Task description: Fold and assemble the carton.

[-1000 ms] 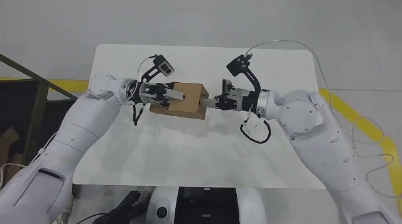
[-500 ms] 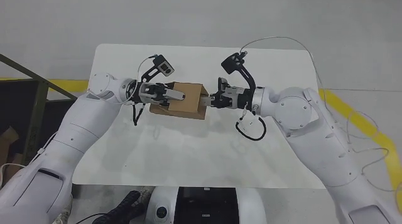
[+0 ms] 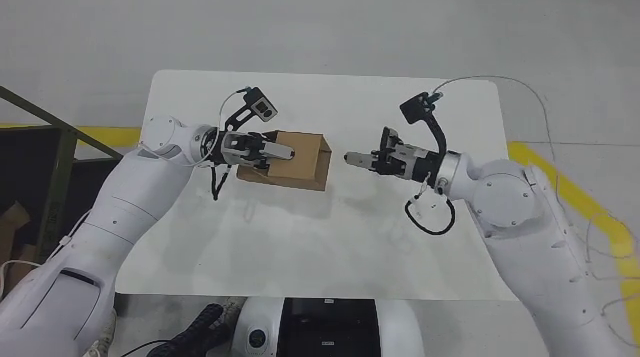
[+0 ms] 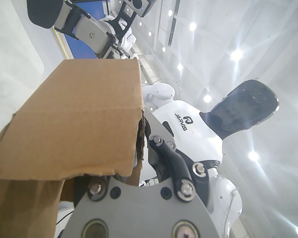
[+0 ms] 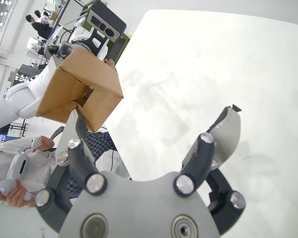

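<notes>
The brown carton (image 3: pixel 297 160) is held well above the middle of the white table, lying on its side. My left gripper (image 3: pixel 262 150) is shut on its left wall; in the left wrist view the carton (image 4: pixel 72 122) covers one finger and the gripper (image 4: pixel 140 147) clamps the cardboard edge. My right gripper (image 3: pixel 352 158) hangs open a short way to the right of the carton, not touching it. In the right wrist view the carton's (image 5: pixel 77 92) open end faces the gripper (image 5: pixel 154 117), with inner flaps folded in, and nothing lies between the spread fingers (image 5: pixel 77 122).
The white table (image 3: pixel 400 247) is bare around the carton. A dark metal rack (image 3: pixel 40 147) stands off the table's left side. A yellow floor line (image 3: pixel 560 182) runs past the right edge.
My right gripper has pulled back to the right, out of the carton's open end, and now stands clear of it. The left gripper and carton have stayed in place.
</notes>
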